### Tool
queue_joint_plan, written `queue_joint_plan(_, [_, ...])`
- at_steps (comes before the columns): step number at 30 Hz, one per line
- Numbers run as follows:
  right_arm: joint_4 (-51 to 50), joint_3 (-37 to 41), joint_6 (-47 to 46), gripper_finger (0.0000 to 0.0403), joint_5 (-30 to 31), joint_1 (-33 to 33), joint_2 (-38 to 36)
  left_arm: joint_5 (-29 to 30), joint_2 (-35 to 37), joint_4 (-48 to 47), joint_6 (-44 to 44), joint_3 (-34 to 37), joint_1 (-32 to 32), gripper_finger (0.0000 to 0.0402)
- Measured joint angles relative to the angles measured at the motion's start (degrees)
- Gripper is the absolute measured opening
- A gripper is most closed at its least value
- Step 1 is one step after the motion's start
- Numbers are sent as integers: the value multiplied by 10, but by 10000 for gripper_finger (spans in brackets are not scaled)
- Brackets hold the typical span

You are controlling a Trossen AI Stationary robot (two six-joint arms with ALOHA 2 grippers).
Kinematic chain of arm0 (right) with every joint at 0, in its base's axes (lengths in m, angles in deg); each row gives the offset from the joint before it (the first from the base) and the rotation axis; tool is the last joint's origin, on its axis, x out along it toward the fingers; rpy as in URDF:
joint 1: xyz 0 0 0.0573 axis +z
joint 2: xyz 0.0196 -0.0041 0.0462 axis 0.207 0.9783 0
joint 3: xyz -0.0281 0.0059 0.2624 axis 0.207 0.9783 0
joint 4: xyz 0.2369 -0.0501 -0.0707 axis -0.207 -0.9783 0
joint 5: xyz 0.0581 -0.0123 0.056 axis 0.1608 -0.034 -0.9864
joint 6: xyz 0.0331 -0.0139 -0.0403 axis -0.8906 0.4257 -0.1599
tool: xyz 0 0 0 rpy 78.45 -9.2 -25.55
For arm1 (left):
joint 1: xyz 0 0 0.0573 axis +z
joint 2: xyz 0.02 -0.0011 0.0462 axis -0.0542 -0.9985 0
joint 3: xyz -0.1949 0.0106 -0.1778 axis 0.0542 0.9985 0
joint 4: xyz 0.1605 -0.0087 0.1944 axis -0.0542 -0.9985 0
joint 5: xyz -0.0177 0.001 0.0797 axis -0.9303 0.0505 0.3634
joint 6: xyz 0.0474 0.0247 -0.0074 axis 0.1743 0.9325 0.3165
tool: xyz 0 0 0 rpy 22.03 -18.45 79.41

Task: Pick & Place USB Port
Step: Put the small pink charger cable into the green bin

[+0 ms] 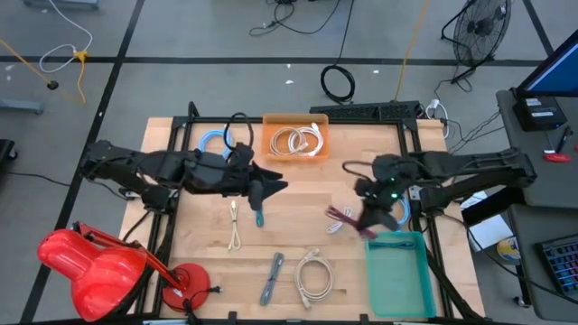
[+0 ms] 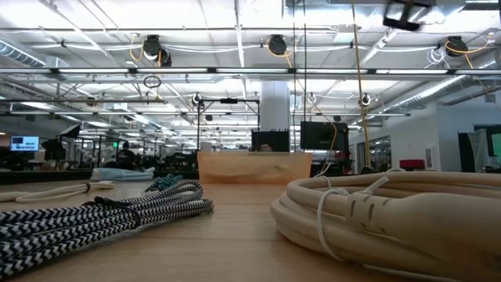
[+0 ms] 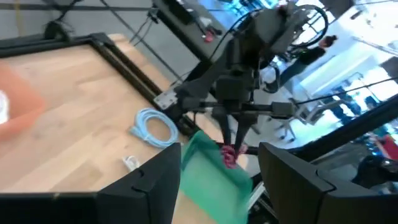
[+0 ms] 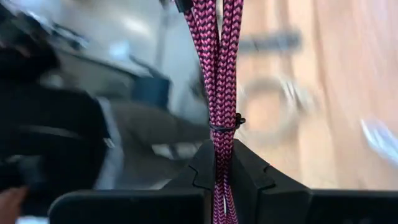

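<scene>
At the desk's near edge lie a thick cream coiled cable (image 1: 313,274) and a black-and-white braided cable (image 1: 272,278). Near the right edge, the right gripper (image 4: 220,167) is clamped on a pink-and-black braided USB cable (image 4: 217,68), just beside the green rectangular tray (image 1: 399,275). At mid-desk the left gripper (image 1: 259,213) is about half open, gripping nothing. An orange bin (image 1: 295,137) sits at the far edge.

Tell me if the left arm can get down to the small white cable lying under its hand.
Probably yes. The left hand is open and empty, the white cable lies bare on the wood beside it, and the right hand, shut on the pink cable, is well off by the green bin.
</scene>
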Motion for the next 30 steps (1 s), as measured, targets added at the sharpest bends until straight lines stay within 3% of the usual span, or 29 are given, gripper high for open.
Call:
queue_joint_plan(7, [-278,0,0,14,93,63,-67,22,-1,-58,-32,0,-8,199])
queue_joint_plan(12, [-379,0,-47,14,180,154,-72,29,-1,-80,-43,0,-8,193])
queue_joint_plan(18, [-346,0,-109,14,258,259,-35,34,-1,-96,-62,0,-7,193])
queue_joint_plan(23, [-307,0,-159,13,285,340,18,20,-1,-130,-74,0,-6,193])
queue_joint_plan(30, [-291,0,-279,13,289,419,90,-59,-1,-208,-62,0,20,193])
